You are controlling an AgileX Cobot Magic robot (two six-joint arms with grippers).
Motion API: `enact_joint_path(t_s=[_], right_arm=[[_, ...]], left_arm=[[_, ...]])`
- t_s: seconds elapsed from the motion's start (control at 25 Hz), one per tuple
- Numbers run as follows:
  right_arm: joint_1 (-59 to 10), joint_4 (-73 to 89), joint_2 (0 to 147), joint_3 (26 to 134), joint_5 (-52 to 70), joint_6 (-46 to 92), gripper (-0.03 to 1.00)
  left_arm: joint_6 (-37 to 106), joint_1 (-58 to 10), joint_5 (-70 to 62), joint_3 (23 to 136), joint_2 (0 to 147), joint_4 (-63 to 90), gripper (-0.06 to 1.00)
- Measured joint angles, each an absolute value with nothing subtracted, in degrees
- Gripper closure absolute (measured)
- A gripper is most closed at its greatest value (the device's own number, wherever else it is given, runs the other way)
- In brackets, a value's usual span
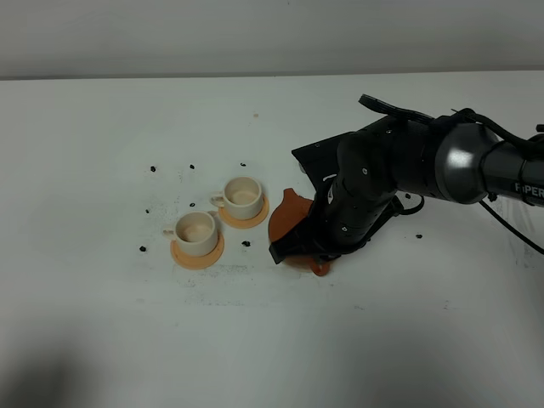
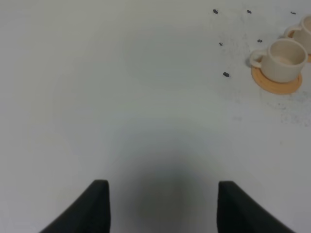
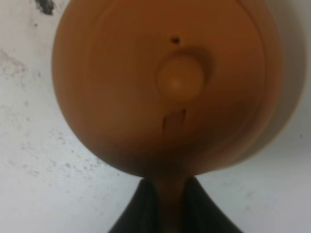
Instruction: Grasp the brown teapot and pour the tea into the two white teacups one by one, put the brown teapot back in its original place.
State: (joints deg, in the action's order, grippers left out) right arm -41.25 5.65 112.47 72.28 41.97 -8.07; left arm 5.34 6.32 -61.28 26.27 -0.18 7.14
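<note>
The brown teapot [image 3: 146,87] fills the right wrist view from above, knobbed lid [image 3: 180,80] on. My right gripper [image 3: 167,189] is shut on its loop handle [image 3: 167,204], one finger on each side. In the exterior view the right arm [image 1: 382,187] covers most of the teapot [image 1: 285,218]. A sliver of the pale beige mat [image 3: 290,82] shows beside the pot; I cannot tell whether the pot rests on it. The two white teacups [image 1: 242,196] [image 1: 195,231] stand upright on orange coasters left of the pot. My left gripper [image 2: 163,208] is open and empty over bare table.
Small dark specks [image 1: 246,244] lie scattered on the white table [image 1: 102,323] around the cups. The near cup [image 2: 284,59] on its orange coaster [image 2: 277,83] and part of the second cup [image 2: 305,30] show in the left wrist view.
</note>
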Motion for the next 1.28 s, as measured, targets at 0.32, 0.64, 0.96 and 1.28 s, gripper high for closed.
enact_joint_path(t_s=[0.32, 0.64, 0.96, 1.28], right_arm=[[-41.9, 0.0, 108.2, 72.2, 43.2, -7.7, 0.85], [-45.2, -8.1, 105.2, 72.2, 41.7, -7.5, 0.85], [-46.9, -17.5, 105.6, 72.2, 37.1, -6.8, 0.85], [-46.9, -24.6, 109.3, 72.2, 35.9, -3.0, 0.85]], left_arm=[[5.3, 6.3, -61.3, 26.3, -0.2, 7.1, 0.43], [5.3, 6.3, -61.3, 26.3, -0.2, 7.1, 0.43], [5.3, 6.3, -61.3, 26.3, -0.2, 7.1, 0.43], [5.3, 6.3, -61.3, 26.3, -0.2, 7.1, 0.43]])
